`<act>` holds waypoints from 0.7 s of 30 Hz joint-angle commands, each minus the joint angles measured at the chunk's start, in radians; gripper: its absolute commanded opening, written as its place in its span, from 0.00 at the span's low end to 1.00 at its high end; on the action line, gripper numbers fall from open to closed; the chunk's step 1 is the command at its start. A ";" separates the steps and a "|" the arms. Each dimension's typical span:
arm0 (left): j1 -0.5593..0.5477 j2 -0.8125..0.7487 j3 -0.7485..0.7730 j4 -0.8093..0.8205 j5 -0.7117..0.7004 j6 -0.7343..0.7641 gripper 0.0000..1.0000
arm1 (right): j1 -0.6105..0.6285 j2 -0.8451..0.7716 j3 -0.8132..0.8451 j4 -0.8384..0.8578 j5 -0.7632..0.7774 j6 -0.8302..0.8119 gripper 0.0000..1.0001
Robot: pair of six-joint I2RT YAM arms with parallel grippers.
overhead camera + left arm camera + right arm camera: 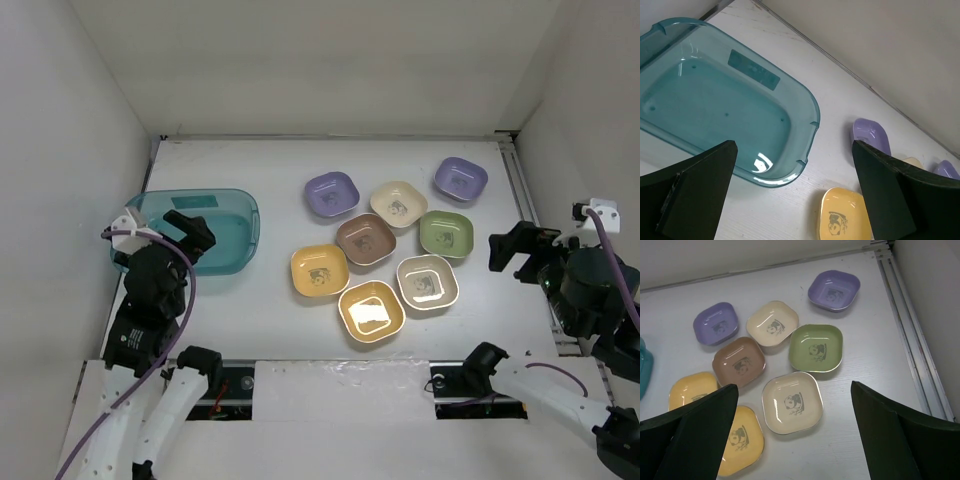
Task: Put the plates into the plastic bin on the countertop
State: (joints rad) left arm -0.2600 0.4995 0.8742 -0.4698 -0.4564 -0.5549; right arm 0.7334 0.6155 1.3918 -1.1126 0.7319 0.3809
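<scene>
Left gripper (192, 235) hung over the near edge of the plastic bin (236, 205), its fingers spread apart with nothing between them. Right gripper (514, 252) was likewise spread and empty, at the right side of the worktop (250, 160), just right of the green plate (446, 234).

The bin sat at the left of the worktop. In the left wrist view its teal floor (715, 110) showed bare, with no plate in it.

All eight plates lay on the worktop right of the bin, each flat and open side up, none stacked:
- At the far side were a purple plate (332, 194), the cream plate (398, 204) and the second purple plate (461, 179), which stood a little apart at the far right.
- The brown plate (366, 240) and the green one lay in the middle.
- The orange plate (320, 271), the beige plate (427, 282) and the yellow plate (371, 311) lay nearest.

Most sat touching or just beside their neighbours.

By my reading, none of the task was done, since no plate was gripped, lifted or binned, and all eight were left to move. The orange plate lay closest to the bin and seemed the left arm's likeliest start. The green and beige plates were nearest the right gripper. The tight packing looked likely to make gripping a rim awkward.
</scene>
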 commanded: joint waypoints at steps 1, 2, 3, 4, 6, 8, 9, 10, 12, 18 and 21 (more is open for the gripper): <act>0.001 0.005 0.000 0.014 0.007 -0.008 1.00 | 0.001 0.003 0.003 0.023 0.031 -0.007 1.00; 0.001 0.034 0.011 0.014 0.028 0.007 1.00 | 0.001 0.003 -0.010 0.033 0.014 -0.007 1.00; 0.001 0.053 0.022 0.014 0.056 0.007 1.00 | 0.001 0.003 -0.020 0.045 0.003 -0.019 1.00; 0.001 0.077 0.031 0.014 0.088 0.022 1.00 | 0.001 0.003 -0.020 0.071 -0.008 -0.030 1.00; -0.011 0.175 0.074 0.014 0.192 0.023 1.00 | 0.001 0.013 -0.040 0.088 -0.020 -0.030 1.00; -0.042 0.232 0.101 0.014 0.260 0.023 1.00 | 0.001 0.055 -0.040 0.099 -0.031 -0.030 1.00; -0.051 0.272 0.123 0.014 0.280 0.023 1.00 | 0.001 0.069 -0.040 0.099 -0.031 -0.030 1.00; -0.051 0.287 0.123 0.040 0.301 0.023 1.00 | 0.001 0.094 -0.040 0.099 -0.043 -0.030 1.00; -0.051 0.326 0.132 0.053 0.388 0.023 1.00 | 0.001 0.108 -0.066 0.131 -0.057 -0.030 1.00; -0.151 0.477 0.125 0.083 0.420 0.033 1.00 | 0.001 0.150 -0.123 0.224 -0.104 -0.030 1.00; -0.396 0.647 0.227 -0.077 0.140 -0.072 1.00 | 0.001 0.190 -0.132 0.247 -0.117 -0.039 1.00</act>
State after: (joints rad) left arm -0.5034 1.0496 1.0122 -0.4660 -0.1711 -0.5621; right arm 0.7334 0.7834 1.2594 -0.9657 0.6441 0.3561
